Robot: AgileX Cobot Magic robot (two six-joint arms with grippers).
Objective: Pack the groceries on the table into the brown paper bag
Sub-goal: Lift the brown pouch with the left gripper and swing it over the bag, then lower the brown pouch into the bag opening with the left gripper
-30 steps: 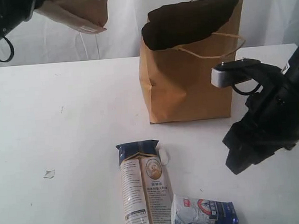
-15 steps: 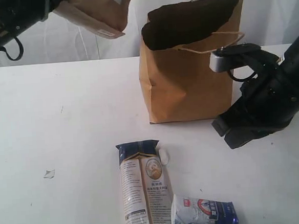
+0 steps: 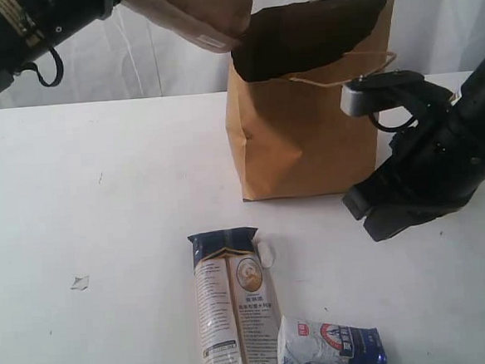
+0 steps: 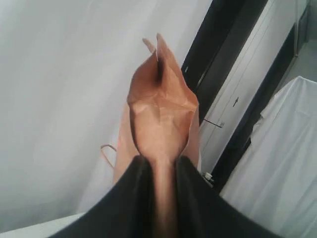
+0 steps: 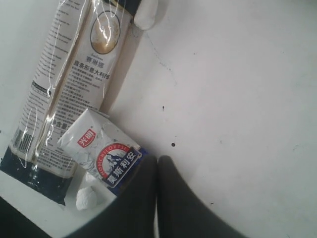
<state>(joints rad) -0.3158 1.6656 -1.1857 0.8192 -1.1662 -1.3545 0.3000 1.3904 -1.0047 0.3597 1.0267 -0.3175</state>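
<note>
1. Our left arm (image 3: 15,31) comes in from the upper left of the exterior view, raised high, its forearm slanting toward the middle.
2. Our left gripper (image 4: 158,166) has its two dark fingers clamped on the brown pouch (image 4: 161,109), one on each side.
3. Our right arm (image 3: 464,133) enters from the right and bends downward.
4. Our right gripper (image 5: 157,166) points down, fingers pressed together, holding nothing.

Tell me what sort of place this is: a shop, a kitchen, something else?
Probably a lab or test room, not a shop: bare white tabletop, plain white drapes behind it, and a noodle packet and carton laid out before a brown paper bag.
</note>
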